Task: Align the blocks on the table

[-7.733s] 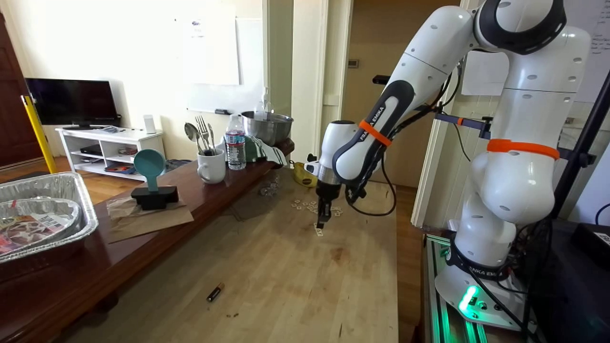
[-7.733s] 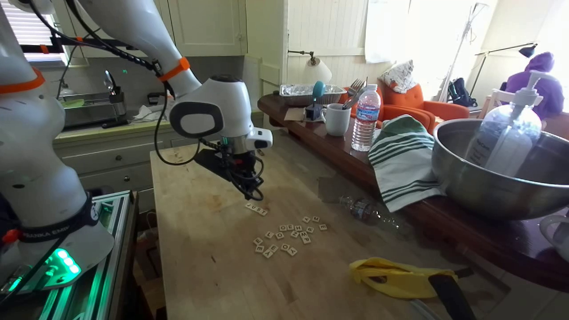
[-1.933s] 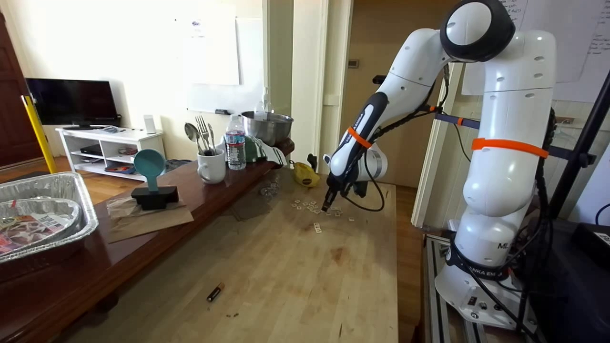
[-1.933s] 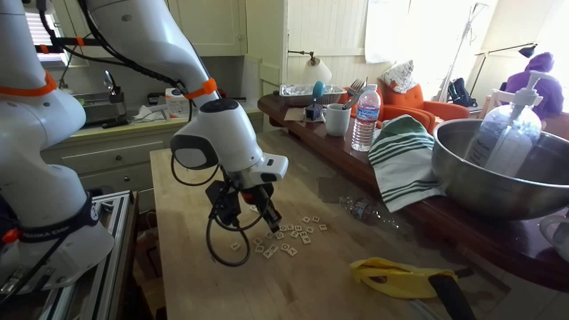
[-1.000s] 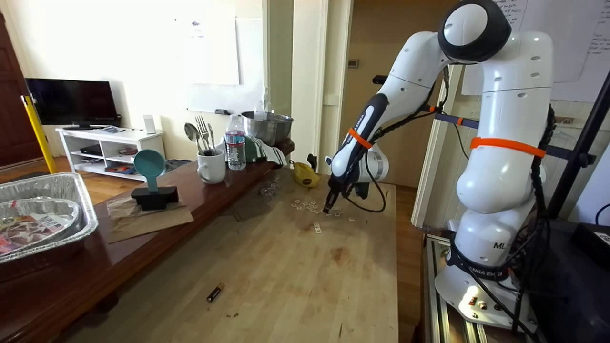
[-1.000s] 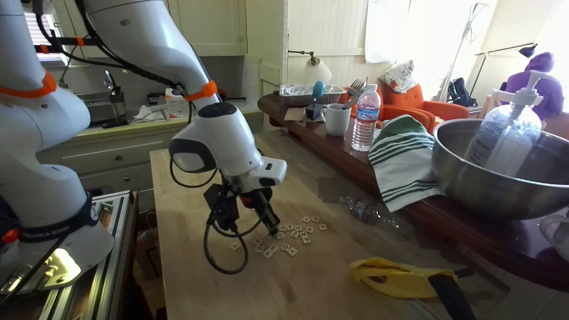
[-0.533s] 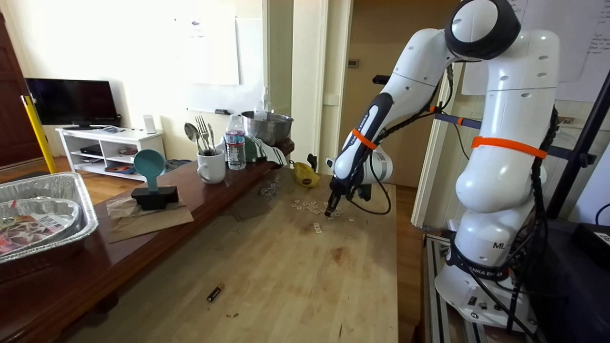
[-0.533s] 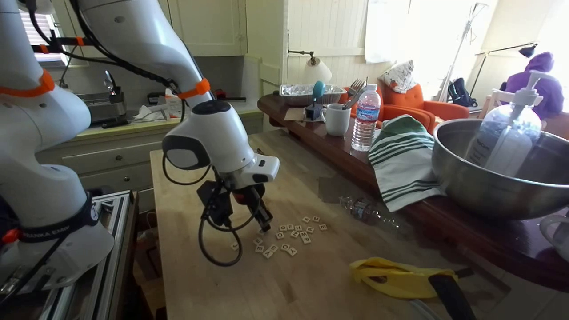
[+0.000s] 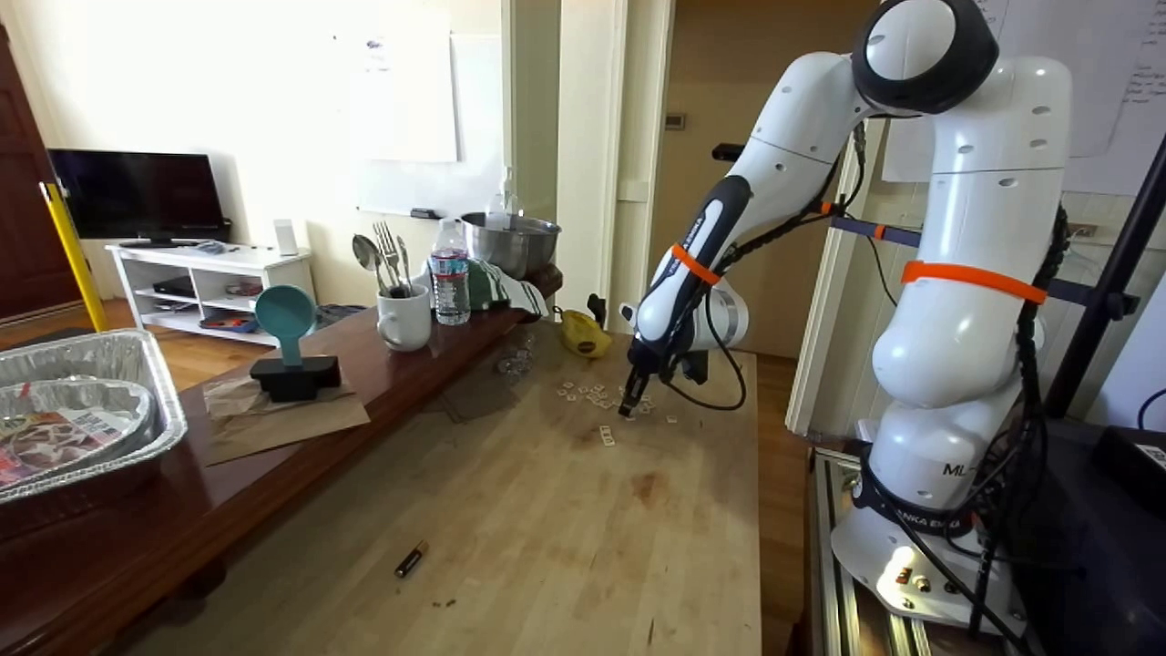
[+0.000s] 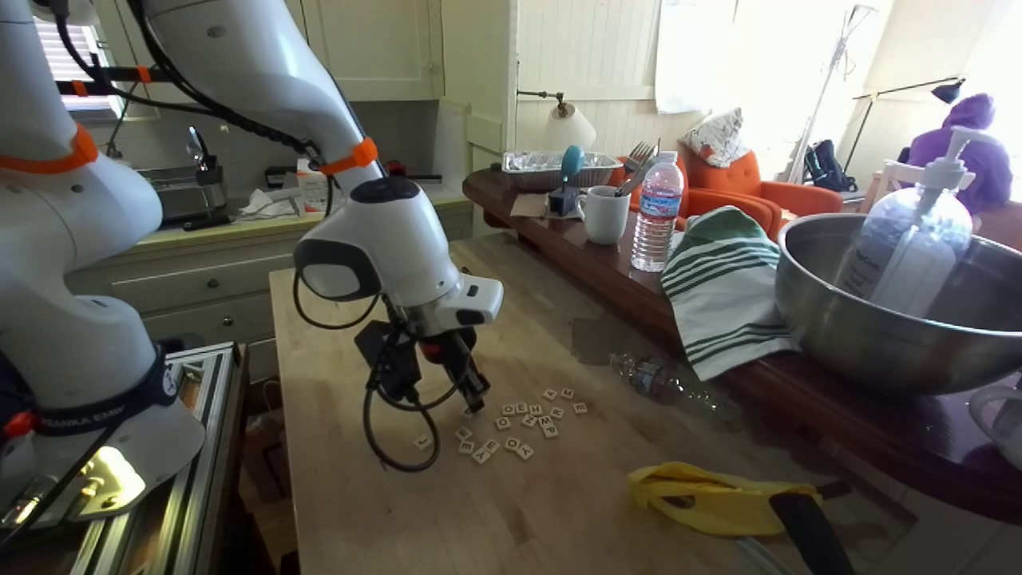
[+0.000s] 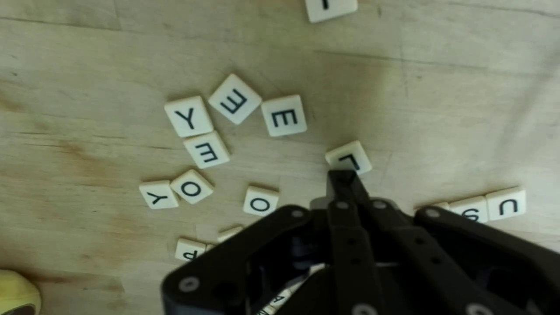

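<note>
We see the white robot arm (image 9: pixel 947 328) bent down over the long light-brown wooden table (image 9: pixel 547 528). Its black gripper (image 11: pixel 343 176), pinched together, slants down at the flat square cream L block (image 11: pixel 348 154) lying there.

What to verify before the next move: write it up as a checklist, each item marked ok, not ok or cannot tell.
1. Hand closed: ok.
2. L tile flat, letter up: ok.
3. Contact with the L tile: cannot tell; the tip overlaps it in the wrist view, which hides any gap.
4. U tile and S tile side by side: ok.
5. L tile in line with those two: not ok; it lies apart from them and slightly turned.
6. Yellow object apart from these tiles: ok, in both exterior views.
</note>
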`<action>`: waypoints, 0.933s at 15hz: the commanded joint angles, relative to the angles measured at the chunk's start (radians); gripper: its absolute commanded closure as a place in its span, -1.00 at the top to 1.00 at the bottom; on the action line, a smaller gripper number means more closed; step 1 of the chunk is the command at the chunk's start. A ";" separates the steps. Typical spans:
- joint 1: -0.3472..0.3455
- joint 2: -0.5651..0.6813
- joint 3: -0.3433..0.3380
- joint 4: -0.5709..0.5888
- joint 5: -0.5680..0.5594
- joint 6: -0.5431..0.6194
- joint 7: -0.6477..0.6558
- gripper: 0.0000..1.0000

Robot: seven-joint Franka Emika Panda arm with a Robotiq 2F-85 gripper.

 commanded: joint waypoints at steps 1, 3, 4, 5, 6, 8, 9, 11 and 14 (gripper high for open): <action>0.020 0.026 0.028 -0.026 0.028 -0.092 0.002 -1.00; 0.040 0.022 0.012 -0.019 0.014 -0.124 0.015 -1.00; 0.045 0.011 0.014 -0.026 0.013 -0.137 0.023 -1.00; 0.054 0.010 0.009 -0.026 0.006 -0.145 0.034 -1.00; 0.059 0.010 0.008 -0.023 0.004 -0.155 0.040 -1.00; 0.066 0.006 0.020 -0.021 0.018 -0.171 0.047 -1.00; 0.069 0.002 0.026 -0.024 0.024 -0.175 0.049 -1.00; 0.084 0.010 0.016 -0.012 0.006 -0.187 0.072 -1.00; 0.097 -0.004 0.020 -0.022 0.005 -0.210 0.085 -1.00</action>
